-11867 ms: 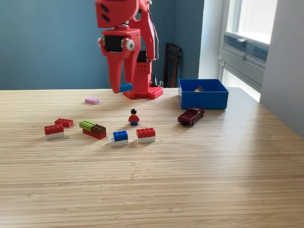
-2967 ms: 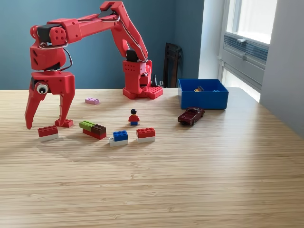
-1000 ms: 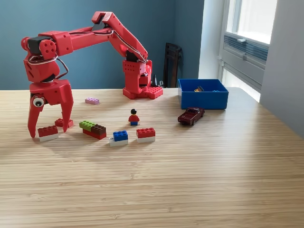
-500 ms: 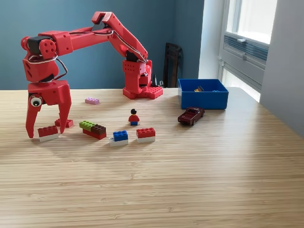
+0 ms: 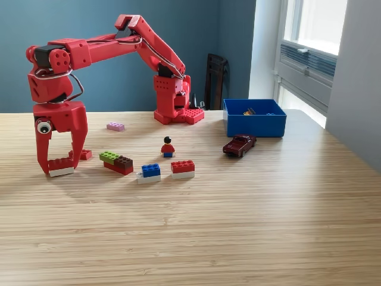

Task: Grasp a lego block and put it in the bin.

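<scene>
While the fingers stand either side of the brick, these lines hold for the exterior view, the only one given.

Step in hand: closing on the red-and-white brick (image 5: 61,167), by my reading, ahead of the carry to the bin (image 5: 255,121).
Gripper: the gripper (image 5: 59,168) points straight down with its tips at table (image 5: 238,226) level.
Fingers: narrowed around the brick, one on each end and seemingly touching it; whether they grip firmly I cannot tell.
Brick: between the fingers, flat on the table, not lifted.
How to do it well: squeeze until the brick is firmly held, then lift straight up, so the small red brick (image 5: 83,154) just behind the far finger is not dragged.
Risk: a short brick caught at its ends may twist out if the hold is light.
Neighbours: the green-and-brown brick (image 5: 117,162) lies to the view's right of the fingers, apart from them.
Bin: well away from the fingers, at the view's far right, with small items already inside.
Path: the carry should rise above the minifigure (image 5: 168,146) and toy car (image 5: 239,145).
Arm pose: reaching from the base (image 5: 176,101) out towards the view's left, elbow high, forearm nearly level, wrist bent down.
</scene>
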Tool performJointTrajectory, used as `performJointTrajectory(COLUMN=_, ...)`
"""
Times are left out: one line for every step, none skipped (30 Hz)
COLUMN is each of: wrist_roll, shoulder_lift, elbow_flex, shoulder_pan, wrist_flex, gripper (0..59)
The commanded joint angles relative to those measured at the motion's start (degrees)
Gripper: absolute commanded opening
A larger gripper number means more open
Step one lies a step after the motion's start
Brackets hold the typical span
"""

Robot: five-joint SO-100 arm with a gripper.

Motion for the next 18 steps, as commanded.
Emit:
performJointTrajectory(wrist_roll=0.00, shoulder_lift=0.00, elbow_flex=-1.93, shoulder_pan=0.18, wrist_flex=-0.88, gripper=0.1)
performJointTrajectory(wrist_roll=-0.18, shoulder_lift=0.00, elbow_flex=-1.76, shoulder_pan=0.26, wrist_flex=-0.88, gripper=0.1)
performJointTrajectory(wrist_roll=-0.18, shoulder_lift=0.00, elbow_flex=-1.67, shoulder_pan=0.35, wrist_flex=-0.79, gripper=0.1)
performJointTrajectory(wrist_roll=-0.26, shoulder_lift=0.09, elbow_flex=-1.58, shoulder_pan=0.44, wrist_flex=-0.70, gripper=0.1)
performJointTrajectory(wrist_roll=-0.35, shoulder_lift=0.26, elbow_flex=-1.41, shoulder_pan=0.53, wrist_flex=-0.62, gripper=0.1)
performJointTrajectory(wrist_roll=-0.62, shoulder_lift=0.44, elbow_flex=-1.32, shoulder_pan=0.44, wrist_flex=-0.44, gripper=0.1)
performJointTrajectory(wrist_roll=-1.05, shoulder_lift=0.53, elbow_flex=-1.23, shoulder_pan=0.35, wrist_flex=-0.26, gripper=0.1)
performJointTrajectory(wrist_roll=-1.49, shoulder_lift=0.62, elbow_flex=-1.14, shoulder_pan=0.00, wrist_flex=0.00, gripper=0.1)
performJointTrajectory(wrist_roll=-1.67, shoulder_lift=0.62, elbow_flex=-0.62, shoulder_pan=-0.53, wrist_flex=0.09, gripper=0.1)
performJointTrajectory(wrist_roll=-1.93, shoulder_lift=0.70, elbow_flex=0.18, shoulder_pan=-1.14, wrist_flex=0.09, gripper=0.1)
performJointTrajectory(wrist_roll=-2.29, shoulder_lift=0.70, elbow_flex=1.23, shoulder_pan=-1.76, wrist_flex=0.09, gripper=0.1)
performJointTrajectory(wrist_roll=-2.55, shoulder_lift=0.79, elbow_flex=2.20, shoulder_pan=-2.46, wrist_flex=0.35, gripper=0.1)
performJointTrajectory(wrist_roll=-2.90, shoulder_lift=0.88, elbow_flex=2.90, shoulder_pan=-3.16, wrist_flex=1.05, gripper=0.1)
performJointTrajectory(wrist_roll=-3.25, shoulder_lift=0.97, elbow_flex=2.64, shoulder_pan=-3.34, wrist_flex=2.37, gripper=0.1)
performJointTrajectory(wrist_roll=-3.34, shoulder_lift=1.23, elbow_flex=0.79, shoulder_pan=-3.34, wrist_flex=4.92, gripper=0.1)
performJointTrajectory(wrist_roll=-3.34, shoulder_lift=2.02, elbow_flex=-1.32, shoulder_pan=-4.13, wrist_flex=7.38, gripper=0.1)
performJointTrajectory(wrist_roll=-3.43, shoulder_lift=3.43, elbow_flex=-2.46, shoulder_pan=-4.92, wrist_flex=8.88, gripper=0.1)
performJointTrajectory(wrist_roll=-3.78, shoulder_lift=5.45, elbow_flex=-2.72, shoulder_pan=-5.71, wrist_flex=9.84, gripper=0.1)
